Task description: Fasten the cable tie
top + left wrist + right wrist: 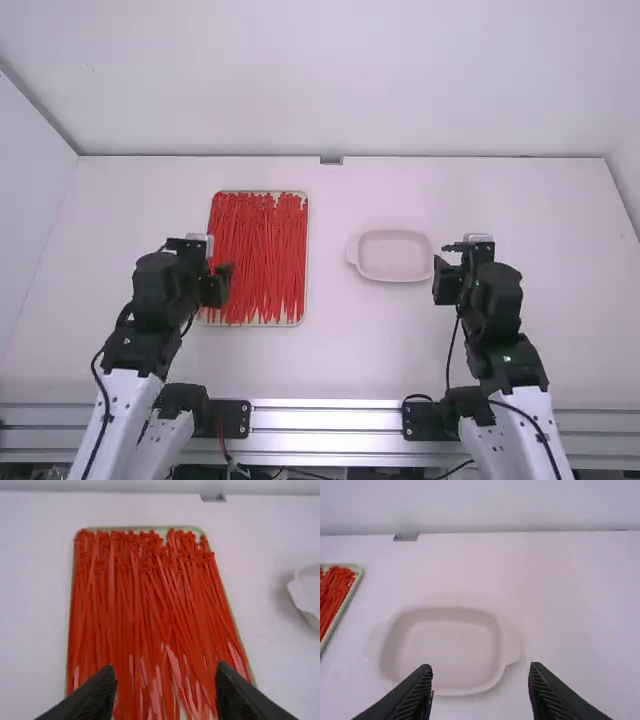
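Cable ties point(258, 258), red and many, lie in a loose sheaf on a tray left of the middle of the white counter point(400, 200). We see them running lengthwise away from the arms, some crossing at a slant. From the left wrist point(145, 620) they cover nearly the whole tray.

The tray point(304, 262) is a pale rectangle with rounded corners. We make out its greenish rim point(160, 528) beyond the far ends of the ties.

Right of the tray and apart from it sits a white dish point(392, 234) with a small handle at each end. From the right wrist we look into its shallow bowl point(445, 612).

The left arm point(140, 340) rises from its base and bends forward. Its wrist is tilted down and points up the counter at the tray. The right arm point(500, 340) stands in much the same folded pose, its wrist aimed at the dish's right end.

The left claw point(222, 278) is half open and pinches nothing. We see its two black fingers point(100, 695) over the near ends of the ties.

The right claw point(447, 268) is likewise half open and holds nothing. Its fingers point(415, 695) frame the dish's near rim.

Smallest, a grey clip point(331, 158) sits at the counter's far edge.
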Tool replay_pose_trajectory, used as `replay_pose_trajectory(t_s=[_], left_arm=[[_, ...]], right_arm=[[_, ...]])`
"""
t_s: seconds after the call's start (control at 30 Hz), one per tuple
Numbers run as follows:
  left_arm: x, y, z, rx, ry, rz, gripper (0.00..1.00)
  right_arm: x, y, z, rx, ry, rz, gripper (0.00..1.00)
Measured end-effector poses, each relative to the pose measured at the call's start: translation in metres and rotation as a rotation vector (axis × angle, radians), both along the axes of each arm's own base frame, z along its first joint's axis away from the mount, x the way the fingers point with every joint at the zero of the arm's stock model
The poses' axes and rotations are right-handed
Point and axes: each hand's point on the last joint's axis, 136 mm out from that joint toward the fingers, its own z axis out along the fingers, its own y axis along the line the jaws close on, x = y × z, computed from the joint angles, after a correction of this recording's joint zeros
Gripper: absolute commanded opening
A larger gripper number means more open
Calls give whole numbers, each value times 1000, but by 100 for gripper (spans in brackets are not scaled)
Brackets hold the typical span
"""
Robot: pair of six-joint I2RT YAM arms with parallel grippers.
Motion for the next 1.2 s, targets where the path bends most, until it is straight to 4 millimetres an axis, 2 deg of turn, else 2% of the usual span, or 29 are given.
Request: replay_pose_trajectory(t_s=[0.3, 0.6, 0.77, 0.87, 1.0, 1.2], left_arm=[[16, 0, 1, -24, 179, 32, 74], [36, -26, 9, -74, 281, -116, 89], [44, -31, 9, -105, 335, -127, 94], [46, -26, 5, -103, 384, -83, 96], [47, -10, -5, -84, 458, 60, 99], [49, 3, -10, -60, 487, 158, 99]], right_arm=[[21, 13, 6, -13, 122, 25, 75], [44, 25, 9, -25, 224, 37, 89], [53, 30, 9, -36, 259, 43, 94], [56, 32, 7, -42, 284, 45, 96], [61, 35, 6, -44, 304, 48, 98], [63, 35, 4, -42, 318, 41, 98]])
